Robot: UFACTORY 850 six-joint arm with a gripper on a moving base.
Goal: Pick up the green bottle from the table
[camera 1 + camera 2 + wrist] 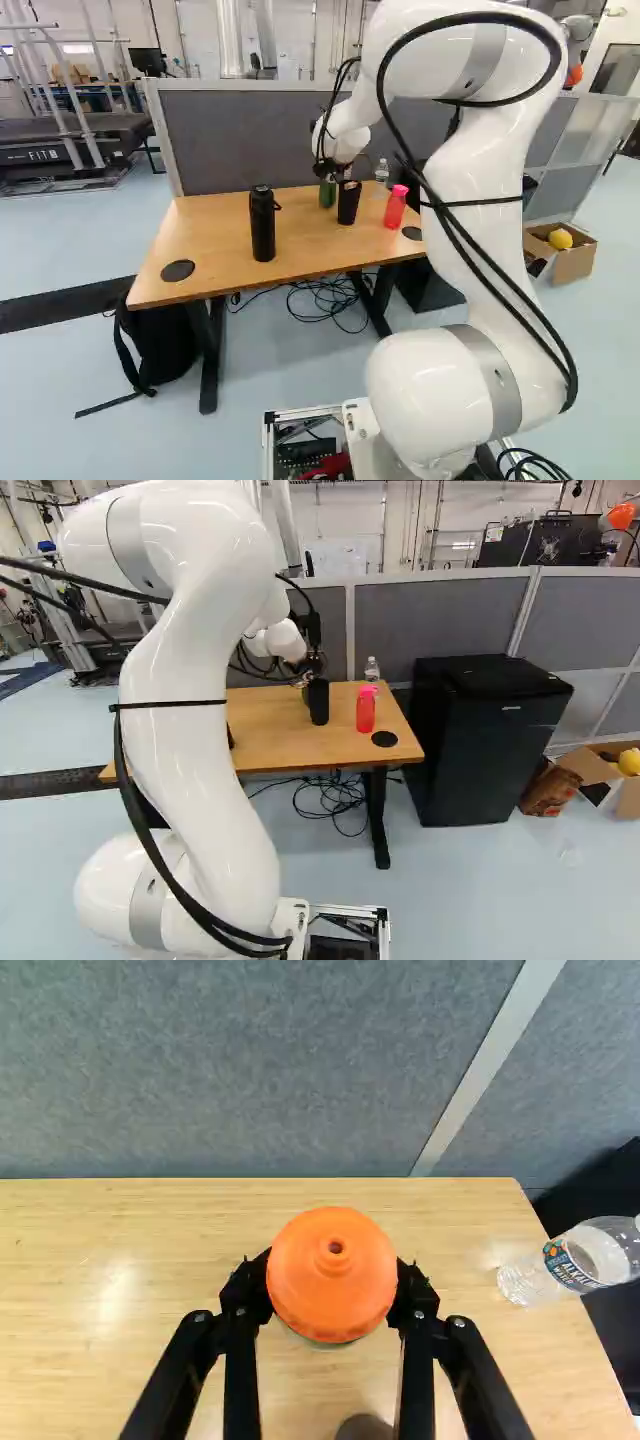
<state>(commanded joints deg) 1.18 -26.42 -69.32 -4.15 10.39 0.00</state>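
In the left base view, the white arm, glossy and rounded (478,230), reaches over a bench (205,228) of smooth, pale wood grain. Its claw (328,172) points down at the green bottle (327,193), which is upright at the bench's far side. Just beside the bottle is a tapered black tumbler (348,204); a translucent red bottle (396,207) and a clear plastic bottle (382,171) stand to the right. Nearer, to the left, rises a cylindrical black flask (262,225).

In the right base view, the tumbler hides most of the bottle. A boxy black fridge (485,740) stands right of the bench, before a grey partition (440,620) with a fabric-like face.

In the wrist view, the claw (332,1285) is clamped on the green bottle, one finger against each side beneath its domed orange cap (333,1285), which has a round, raised nozzle.
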